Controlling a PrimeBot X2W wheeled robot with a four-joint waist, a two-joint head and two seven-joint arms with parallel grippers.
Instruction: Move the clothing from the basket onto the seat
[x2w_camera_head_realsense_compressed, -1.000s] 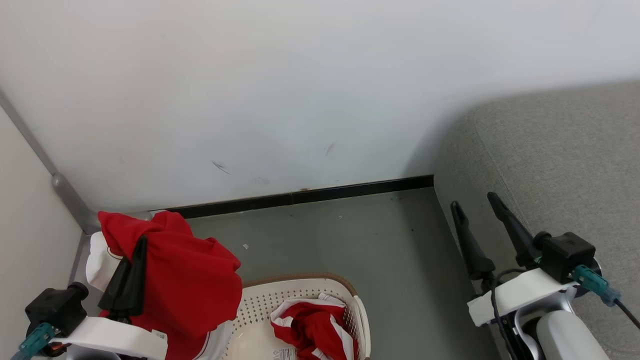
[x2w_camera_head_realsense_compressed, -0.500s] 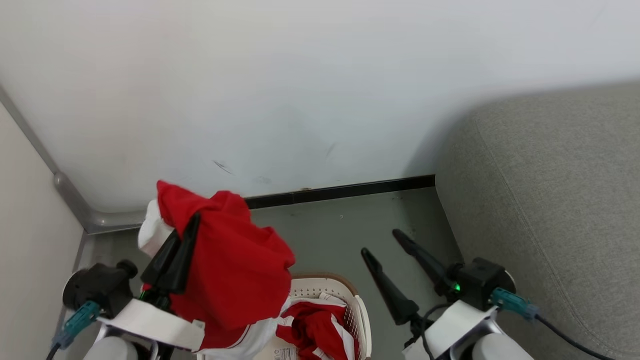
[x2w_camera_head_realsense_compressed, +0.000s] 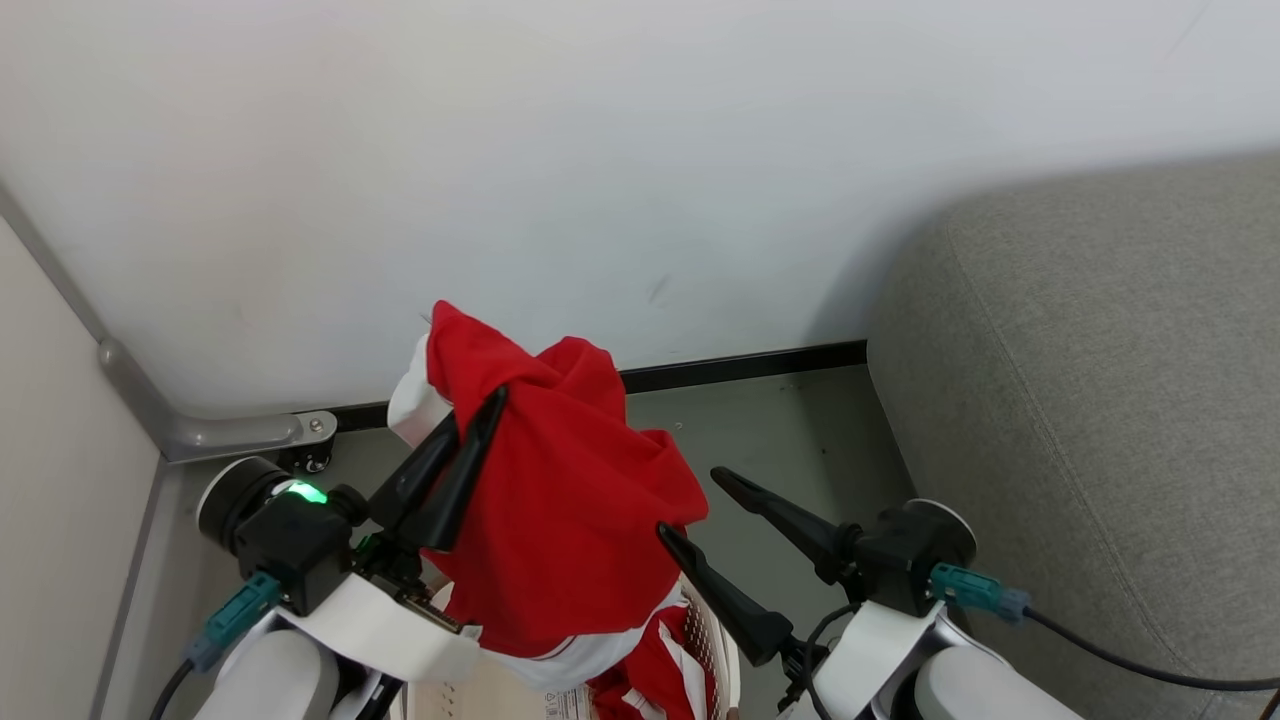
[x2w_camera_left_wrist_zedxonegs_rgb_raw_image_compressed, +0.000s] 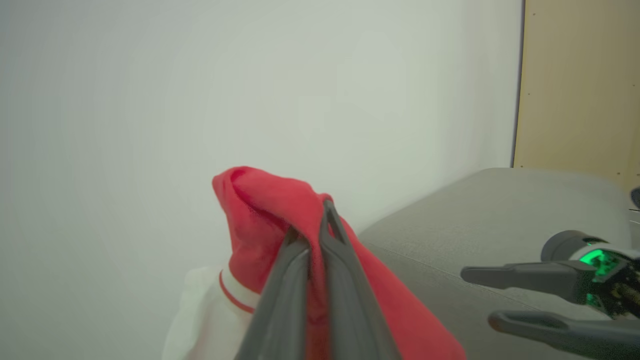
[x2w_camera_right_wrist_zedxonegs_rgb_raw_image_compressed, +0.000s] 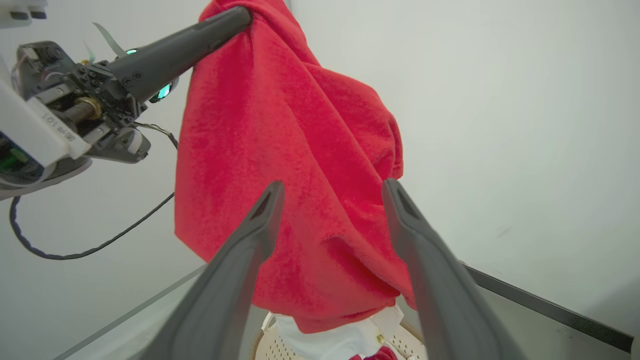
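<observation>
One red garment (x2w_camera_head_realsense_compressed: 570, 520) hangs clamped in the left gripper (x2w_camera_head_realsense_compressed: 478, 406): lift it clear of the basket (x2w_camera_right_wrist_zedxonegs_rgb_raw_image_compressed: 402, 344) rim and swing toward the seat (x2w_camera_head_realsense_compressed: 1100, 400), right gripper (x2w_camera_head_realsense_compressed: 688, 500) spread and empty.

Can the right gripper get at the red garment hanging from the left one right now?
Probably yes. The right gripper is open with its fingers aimed at the hanging red garment, and nothing lies between them. The left gripper pinches it at the top.
</observation>
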